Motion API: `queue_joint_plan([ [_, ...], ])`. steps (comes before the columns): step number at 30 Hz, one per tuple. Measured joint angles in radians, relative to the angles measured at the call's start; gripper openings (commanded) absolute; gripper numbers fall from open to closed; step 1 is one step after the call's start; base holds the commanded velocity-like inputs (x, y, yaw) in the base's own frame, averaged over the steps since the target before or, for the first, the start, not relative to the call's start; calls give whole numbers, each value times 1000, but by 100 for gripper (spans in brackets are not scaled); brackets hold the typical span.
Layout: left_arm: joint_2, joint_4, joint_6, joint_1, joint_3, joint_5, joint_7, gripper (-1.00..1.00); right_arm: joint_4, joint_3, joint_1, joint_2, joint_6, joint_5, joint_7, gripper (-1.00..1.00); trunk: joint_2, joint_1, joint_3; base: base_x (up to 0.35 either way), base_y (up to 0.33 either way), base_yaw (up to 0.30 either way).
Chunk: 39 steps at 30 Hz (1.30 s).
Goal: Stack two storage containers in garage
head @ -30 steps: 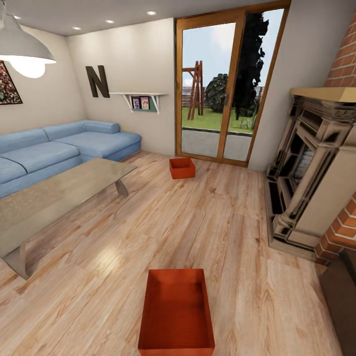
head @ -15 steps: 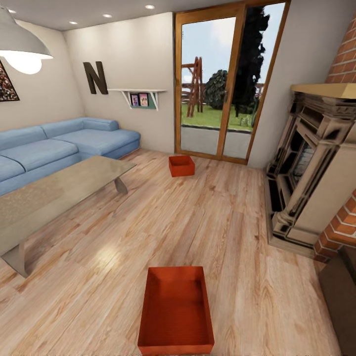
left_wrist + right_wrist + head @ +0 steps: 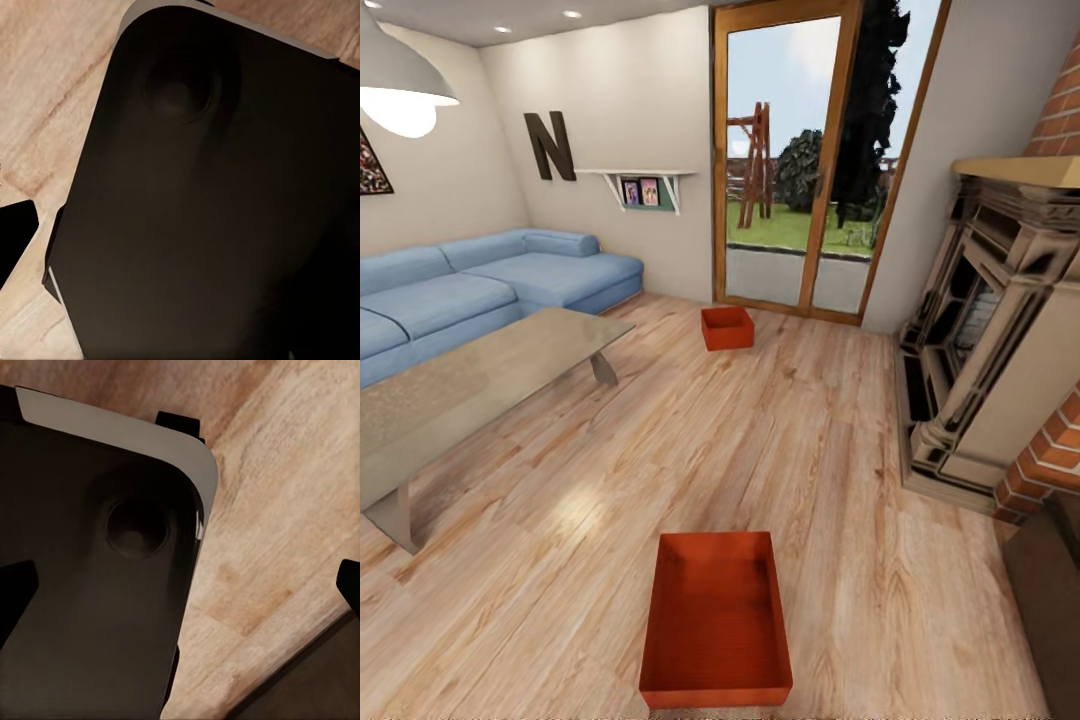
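Hands: open/closed can't tell. 2 red bins on wood floor (image 3: 560, 520): near (image 3: 717, 622), far (image 3: 727, 328) by glass doors (image 3: 800, 160).

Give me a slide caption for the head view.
Two red bins on the living room's wood floor, one near, one by the glass doors.

Two boxes are red-orange all over, one near (image 3: 717, 625) and one far (image 3: 727, 328). The floor (image 3: 760, 450) is light brown wood with darker wavy streaks. The sofa (image 3: 480, 290) is soft blue. The coffee table (image 3: 470, 385) has a grey-brown shiny top. The walls (image 3: 630, 110) are cream. A big letter N (image 3: 549, 146) is dark brown. The door frame (image 3: 819, 160) is orange-brown wood, with green grass and pale blue sky behind the glass. The bricks (image 3: 1060, 110) are red with pale lines between them. The fireplace (image 3: 985, 350) is beige with black marks. The lamp (image 3: 400, 75) is grey and glows white underneath.
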Motion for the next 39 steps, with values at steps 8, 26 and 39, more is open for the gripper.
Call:
queue_joint_plan([
  [8,0,0,0,0,0,0,0,100,0,0,0,0,-1,0,0,100,0,0,-13,0,0,0],
  [26,0,1,0,0,-3,0,-1,100,0,0,0,4,-3,0,-1,100,0,0,-42,0,0,0],
  [39,0,2,-1,0,-1,1,0,100,27,3,1,-4,-7,-3,-2,100,0,0,-63,0,0,-1],
])
